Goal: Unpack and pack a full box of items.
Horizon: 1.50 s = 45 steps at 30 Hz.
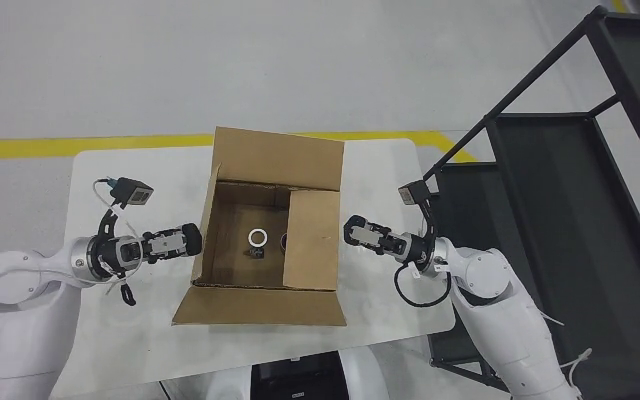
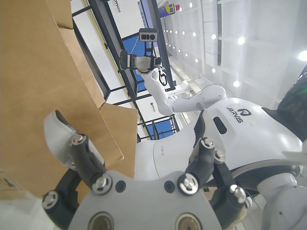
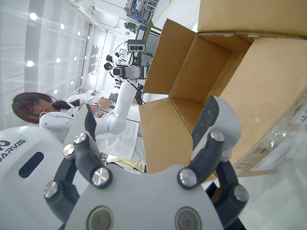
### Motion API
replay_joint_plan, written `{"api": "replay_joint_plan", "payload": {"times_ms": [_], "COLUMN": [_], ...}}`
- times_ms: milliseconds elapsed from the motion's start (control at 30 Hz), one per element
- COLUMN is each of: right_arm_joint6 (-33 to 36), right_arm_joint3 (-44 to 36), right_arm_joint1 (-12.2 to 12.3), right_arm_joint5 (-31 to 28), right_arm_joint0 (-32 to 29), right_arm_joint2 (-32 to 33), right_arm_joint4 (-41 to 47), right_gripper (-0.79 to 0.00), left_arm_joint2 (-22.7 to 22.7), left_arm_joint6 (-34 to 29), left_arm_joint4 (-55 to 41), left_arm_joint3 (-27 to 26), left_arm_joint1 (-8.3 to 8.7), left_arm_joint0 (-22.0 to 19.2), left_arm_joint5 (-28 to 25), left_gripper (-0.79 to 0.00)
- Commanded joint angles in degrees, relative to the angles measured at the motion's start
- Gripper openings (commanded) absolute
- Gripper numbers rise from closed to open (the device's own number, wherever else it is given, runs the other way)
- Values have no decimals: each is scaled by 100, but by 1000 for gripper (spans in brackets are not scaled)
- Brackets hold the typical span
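Brown cardboard box (image 1: 262, 185) mid white bench (image 1: 140, 170), flaps open, white ring (image 1: 258, 238) inside | left hand (image 1: 190, 240) just beside box, fingers apart | right hand (image 1: 350, 230) near opposite flap, fingers apart | black metal rack (image 1: 560, 190) beside bench, yellow floor stripe (image 1: 100, 146) beyond box.

Matt brown cardboard box (image 1: 262, 305), rough corrugated edges, smooth white worktop (image 1: 120, 180), right pincer (image 3: 148, 104) glossy white plastic, ribbed black pads (image 3: 203, 118)

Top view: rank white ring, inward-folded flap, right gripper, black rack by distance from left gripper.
From the left gripper:
1. white ring, inside the box, near its middle.
2. inward-folded flap, over the box's right part.
3. right gripper, just outside that side.
4. black rack, far right.
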Motion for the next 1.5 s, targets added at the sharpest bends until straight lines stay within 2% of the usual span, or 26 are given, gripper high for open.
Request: {"api": "replay_joint_plan", "payload": {"times_ms": [0, 333, 467, 567, 833, 1067, 1200, 1300, 1467], "right_arm_joint6": [-14, -14, -14, -14, -14, -14, -14, -14, -14], "right_arm_joint3": [11, 11, 11, 11, 11, 11, 11, 11, 11], "right_arm_joint1": [3, 3, 3, 3, 3, 3, 3, 3, 3], "right_arm_joint5": [26, 26, 26, 26, 26, 26, 26, 26, 26], "right_arm_joint0": [-23, -23, -23, -23, -23, -23, -23, -23, -23], "right_arm_joint2": [-2, -2, -2, -2, -2, -2, -2, -2, -2], "right_arm_joint4": [-7, -7, -7, -7, -7, -7, -7, -7, -7], "right_gripper": [0, 0, 0, 0, 0, 0, 0, 0, 0], "left_arm_joint2": [-8, -8, -16, 248, 1246, 2003, 2238, 2341, 2400], "left_arm_joint6": [-1, -1, 276, 255, 310, 284, 411, 515, 539], "left_arm_joint4": [3, 3, 409, 707, 1202, 1342, 1562, 1404, 1353], "left_arm_joint3": [-4, -4, -139, -19, 767, 1347, 1553, 1717, 1778], "left_arm_joint1": [1, 1, 18, 10, -110, -242, -283, -312, -324], "left_arm_joint0": [6, 6, 85, -130, -974, -1479, -1623, -1644, -1710], "left_arm_joint5": [-1, -1, 23, 47, -72, -52, -100, 123, 108], "left_gripper": [0, 0, 0, 0, 0, 0, 0, 0, 0]}}
